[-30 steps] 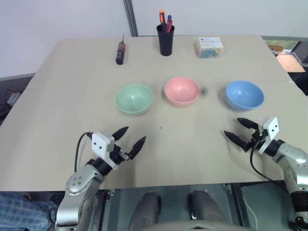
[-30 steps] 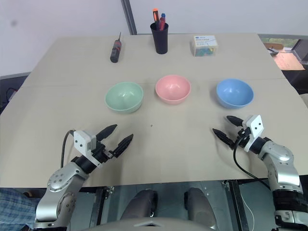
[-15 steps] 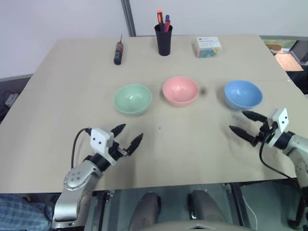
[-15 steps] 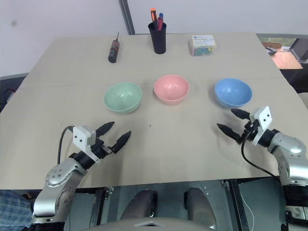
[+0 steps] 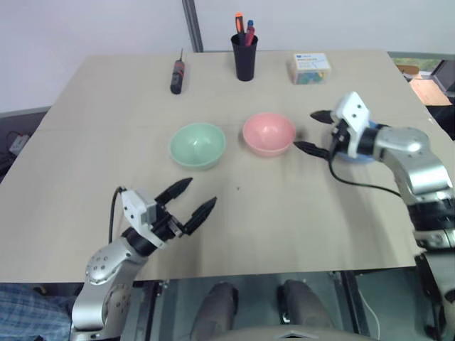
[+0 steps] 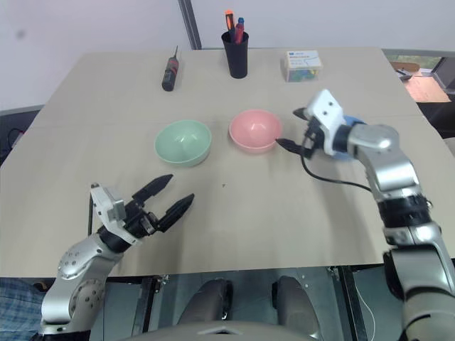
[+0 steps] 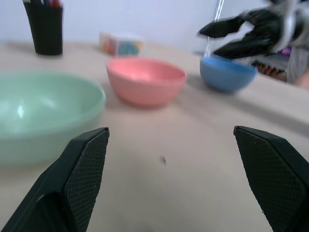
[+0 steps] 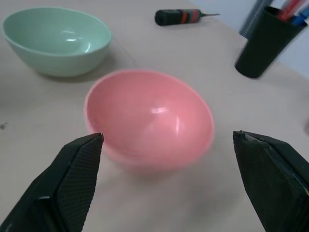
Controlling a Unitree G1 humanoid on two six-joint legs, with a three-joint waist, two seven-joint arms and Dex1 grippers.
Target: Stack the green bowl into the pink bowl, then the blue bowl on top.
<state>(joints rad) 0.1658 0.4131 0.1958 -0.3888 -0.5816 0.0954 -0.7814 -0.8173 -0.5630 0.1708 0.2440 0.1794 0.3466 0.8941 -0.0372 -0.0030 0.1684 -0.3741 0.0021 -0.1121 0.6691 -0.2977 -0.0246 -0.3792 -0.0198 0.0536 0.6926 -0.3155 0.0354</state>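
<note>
Green bowl (image 5: 197,145) left of pink bowl (image 5: 268,133); blue bowl (image 7: 227,73) right; cup (image 5: 244,55) behind.

A small round pale mint-green plastic bowl (image 5: 197,145), a small round salmon-pink plastic bowl (image 5: 269,133) and a small round light sky-blue plastic bowl (image 7: 227,73) are all plain, without pattern. They sit on a flat beige tabletop (image 5: 106,114). A black cylindrical pen cup (image 5: 244,57) holds orange, red and blue markers. A screwdriver (image 5: 176,77) has a black handle with a red band. A clear plastic box (image 5: 309,69) shows multicoloured contents under a white and blue label.
</note>
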